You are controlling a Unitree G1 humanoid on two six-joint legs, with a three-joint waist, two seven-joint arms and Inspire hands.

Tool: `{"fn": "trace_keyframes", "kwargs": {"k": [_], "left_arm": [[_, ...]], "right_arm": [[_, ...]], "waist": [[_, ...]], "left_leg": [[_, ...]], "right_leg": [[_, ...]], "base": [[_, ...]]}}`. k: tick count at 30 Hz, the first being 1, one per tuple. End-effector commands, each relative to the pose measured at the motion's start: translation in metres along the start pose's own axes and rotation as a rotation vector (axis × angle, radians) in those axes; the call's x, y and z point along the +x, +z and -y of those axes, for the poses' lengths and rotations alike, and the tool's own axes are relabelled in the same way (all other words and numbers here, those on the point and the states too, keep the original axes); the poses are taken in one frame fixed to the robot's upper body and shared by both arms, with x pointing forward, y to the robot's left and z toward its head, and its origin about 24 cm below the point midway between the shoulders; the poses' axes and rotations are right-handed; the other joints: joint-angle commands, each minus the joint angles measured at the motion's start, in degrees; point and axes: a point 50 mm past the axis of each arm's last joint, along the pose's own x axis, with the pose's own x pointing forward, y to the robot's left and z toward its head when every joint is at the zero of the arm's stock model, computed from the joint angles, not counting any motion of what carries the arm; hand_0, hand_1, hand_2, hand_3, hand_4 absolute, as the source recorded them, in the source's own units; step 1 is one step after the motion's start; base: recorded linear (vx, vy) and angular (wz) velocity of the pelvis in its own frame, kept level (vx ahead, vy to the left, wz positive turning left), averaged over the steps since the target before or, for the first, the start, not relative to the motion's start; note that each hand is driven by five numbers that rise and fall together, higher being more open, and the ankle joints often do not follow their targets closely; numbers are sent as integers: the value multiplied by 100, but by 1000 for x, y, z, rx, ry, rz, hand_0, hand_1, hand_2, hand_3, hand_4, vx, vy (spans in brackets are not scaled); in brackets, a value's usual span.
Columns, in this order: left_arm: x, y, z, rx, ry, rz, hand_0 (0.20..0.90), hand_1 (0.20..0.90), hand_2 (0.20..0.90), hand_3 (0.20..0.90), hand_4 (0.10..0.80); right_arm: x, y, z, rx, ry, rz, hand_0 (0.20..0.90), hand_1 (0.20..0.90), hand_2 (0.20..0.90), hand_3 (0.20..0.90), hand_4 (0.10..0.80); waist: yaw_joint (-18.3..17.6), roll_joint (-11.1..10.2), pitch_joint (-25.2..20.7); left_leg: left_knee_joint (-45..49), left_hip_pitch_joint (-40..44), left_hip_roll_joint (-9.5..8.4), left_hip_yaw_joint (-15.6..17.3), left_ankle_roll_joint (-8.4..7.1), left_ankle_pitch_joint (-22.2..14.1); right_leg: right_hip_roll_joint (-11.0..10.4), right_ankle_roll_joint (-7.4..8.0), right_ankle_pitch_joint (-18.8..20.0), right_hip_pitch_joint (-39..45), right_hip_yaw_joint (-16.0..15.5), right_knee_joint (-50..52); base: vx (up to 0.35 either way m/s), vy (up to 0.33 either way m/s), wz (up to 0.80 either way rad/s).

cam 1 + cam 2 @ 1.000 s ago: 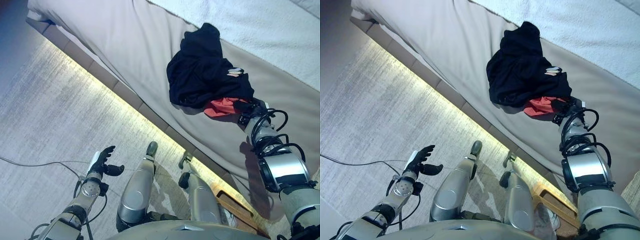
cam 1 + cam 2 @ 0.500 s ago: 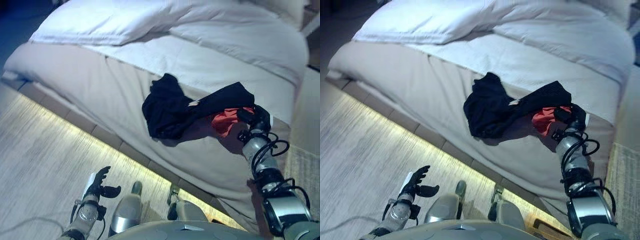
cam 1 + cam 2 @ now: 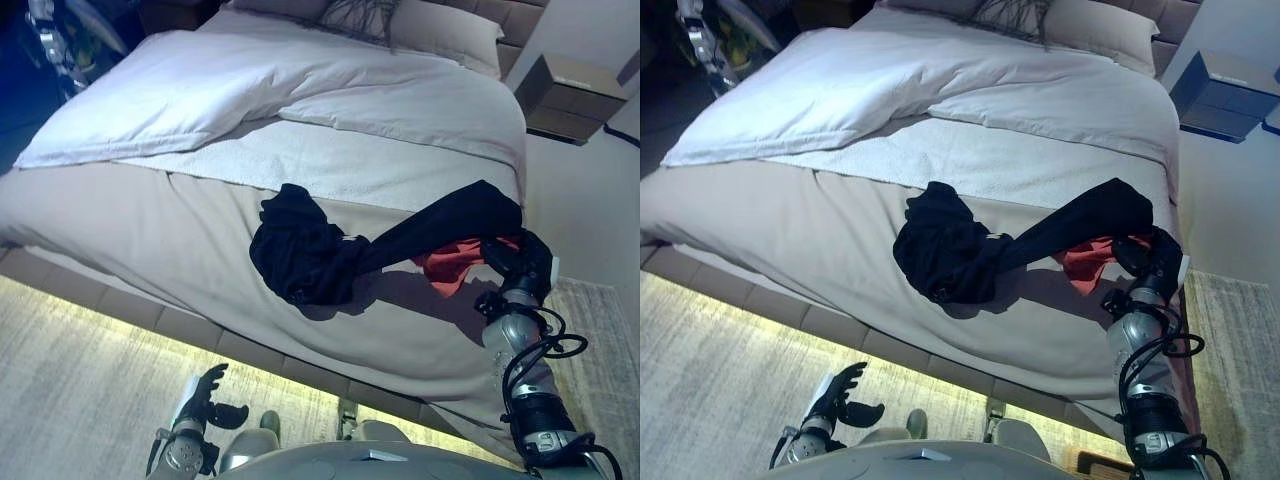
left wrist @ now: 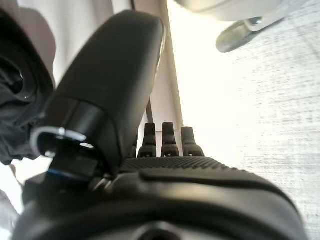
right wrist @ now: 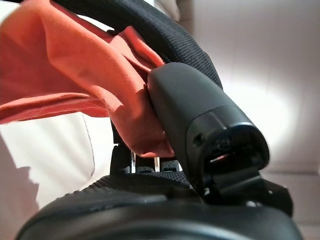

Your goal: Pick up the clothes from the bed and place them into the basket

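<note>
Black clothes (image 3: pixel 305 258): a dark heap lies on the bed, near the middle of the frame. One long black part stretches from the heap over to the right, up to the right hand.
Red cloth (image 3: pixel 450 264): it hangs just under the black strip, at the right of the frame, touching it. In the right wrist view (image 5: pixel 75 95) it is pressed between the thumb and the fingers.
Right hand (image 3: pixel 527 262): at the right of the frame, raised above the bed's edge. Its thumb and fingers are closed on the red cloth and the black strip (image 5: pixel 165 35) runs over the top of it. The fingers are mostly hidden behind the cloth, so how tight they curl is hard to see.
Left hand (image 3: pixel 203 398): low in the lower left of the frame, over the floor, well apart from the clothes. Its fingers are spread and loose and it holds nothing.
Bed (image 3: pixel 150 220): big, with a beige cover in front. A white blanket (image 3: pixel 200 90) lies folded across the upper half.
Pillow (image 3: pixel 440 25): at the top of the frame.
Nightstand (image 3: pixel 570 90): in the upper right corner, beside the bed.
Floor (image 3: pixel 80 380): pale and striped, at the bottom left, with a glowing strip of light under the bed's edge.
</note>
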Motion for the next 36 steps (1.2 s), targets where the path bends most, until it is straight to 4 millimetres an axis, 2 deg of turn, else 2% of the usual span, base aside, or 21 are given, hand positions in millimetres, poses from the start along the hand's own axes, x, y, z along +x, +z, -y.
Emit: {"fn": "trace_keyframes", "kwargs": {"k": [1,3,6,8,9,11,14,17,19,21,23,24,25,29,32,36], "left_arm": [[10,17,-10,26,26,61,900,900,900,900,800],[11,21,-12,26,24,71,900,900,900,900,800],[15,27,-13,25,16,83,900,900,900,900,800],[15,29,-11,39,3,84,900,900,900,900,800],[15,29,-10,39,3,84,900,900,900,900,800],[14,25,-9,59,-4,64,900,900,900,900,800],[14,22,-10,69,3,51,900,900,900,900,800],[19,29,-22,70,47,58,900,900,900,900,800],[26,45,-38,51,93,99,900,900,900,900,800],[29,52,-47,41,119,122,900,900,900,900,800],[29,55,-57,31,141,135,900,900,900,900,800],[29,56,-58,35,141,142,900,900,900,900,800],[29,57,-60,36,141,150,900,900,900,900,800],[25,56,-64,38,123,176,900,900,900,900,800],[23,53,-62,59,95,181,900,900,900,900,800],[21,50,-64,86,69,193,900,900,900,900,800]], "right_arm": [[18,71,9,25,-27,312,300,300,300,200,100],[26,50,23,-67,-85,170,300,300,300,200,100],[35,27,41,-187,-161,54,300,300,300,200,100],[39,18,46,-312,-188,14,300,300,300,200,100],[39,18,46,-320,-189,14,300,300,300,200,100],[44,9,50,-536,-214,-21,300,300,300,200,100],[49,9,48,-624,-210,-30,300,300,300,200,100],[67,23,30,-744,-187,13,300,300,300,200,100],[87,54,13,-781,-197,81,300,300,300,200,100],[99,75,8,-796,-217,110,300,300,300,200,100],[109,88,12,-820,-242,53,300,300,300,200,100],[111,90,14,-833,-246,18,858,858,858,851,751],[113,90,15,-834,-231,-26,900,900,900,900,800],[119,103,8,-753,-144,-25,900,900,900,900,800],[118,95,8,-708,-90,-75,900,900,900,900,800],[112,73,21,-665,-22,-143,900,900,900,900,800]], "waist": [[-27,136,-349],[-22,121,-368],[69,86,-387],[156,69,-383],[158,71,-379],[300,75,-330],[389,96,-256],[621,177,16],[767,266,364],[874,332,595],[1046,423,862],[1087,446,921],[1140,475,983],[1260,537,1129],[1286,526,1111],[1292,466,1006]], "left_leg": [[-106,-21,222,448,-41,-101],[-103,15,246,468,-68,-104],[-116,50,279,441,-96,-104],[-131,54,293,398,-105,-102],[-132,54,294,394,-106,-102],[-131,7,307,323,-130,-67],[-116,-64,309,251,-140,-35],[-65,-425,310,84,-154,83],[-55,-813,312,-60,-157,216],[-47,-1050,319,-164,-162,311],[-13,-1330,340,-319,-197,431],[0,-1408,345,-365,-209,461],[8,-1491,348,-419,-220,499],[4,-1652,369,-520,-260,569],[0,-1654,371,-504,-270,562],[2,-1500,367,-443,-277,530]], "right_leg": [[88,344,-742,639,106,312],[87,343,-751,691,84,296],[108,341,-736,779,27,223],[128,335,-727,817,-8,187],[129,335,-727,820,-13,185],[135,332,-719,812,-82,187],[144,317,-730,760,-124,228],[157,273,-723,457,-201,321],[175,246,-689,113,-262,389],[197,216,-693,-107,-326,475],[198,169,-724,-332,-465,601],[195,153,-729,-400,-499,635],[192,137,-718,-462,-533,651],[179,116,-694,-571,-652,642],[175,121,-721,-553,-686,632],[156,138,-766,-374,-769,617]], "base": [[50,-16,-11],[74,-46,-4],[85,-86,1],[80,-94,3],[73,-103,1],[66,-108,5],[10,-81,7],[-159,-105,10],[-324,-100,23],[-232,-80,38],[-125,-111,48],[-57,-97,40],[-52,-74,35],[-17,-40,37],[26,-10,12],[77,3,2]]}}
